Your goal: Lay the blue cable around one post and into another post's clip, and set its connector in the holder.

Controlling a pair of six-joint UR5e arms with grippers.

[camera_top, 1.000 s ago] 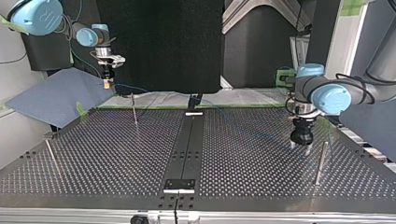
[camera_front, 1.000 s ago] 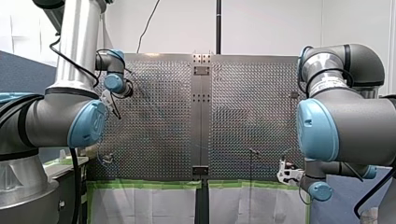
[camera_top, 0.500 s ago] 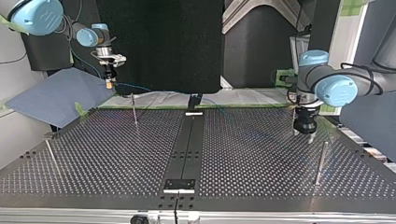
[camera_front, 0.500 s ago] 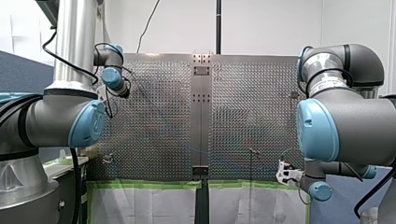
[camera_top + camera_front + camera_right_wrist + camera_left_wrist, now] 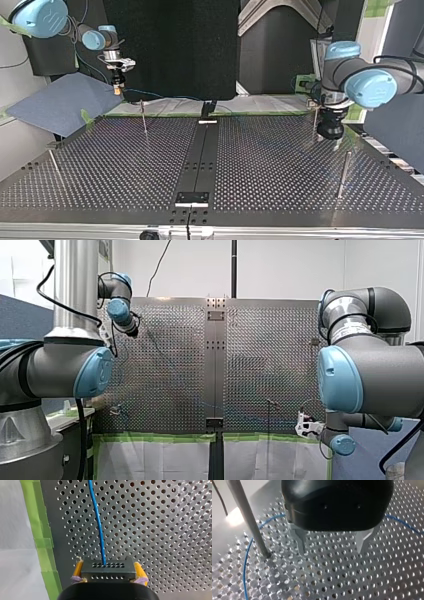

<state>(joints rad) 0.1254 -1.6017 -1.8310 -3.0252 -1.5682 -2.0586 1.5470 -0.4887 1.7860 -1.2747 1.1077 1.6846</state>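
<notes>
Over perforated table, connector is pinched by right gripper, cable running ahead; left gripper is spread beside cable.

Place: we are in a robotics lab.
Signs: our perforated table, green tape edging, plain white wall.

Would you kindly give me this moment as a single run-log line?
right gripper: shut on connector | blue cable: trails over table | left gripper: open, empty, beside post
</notes>
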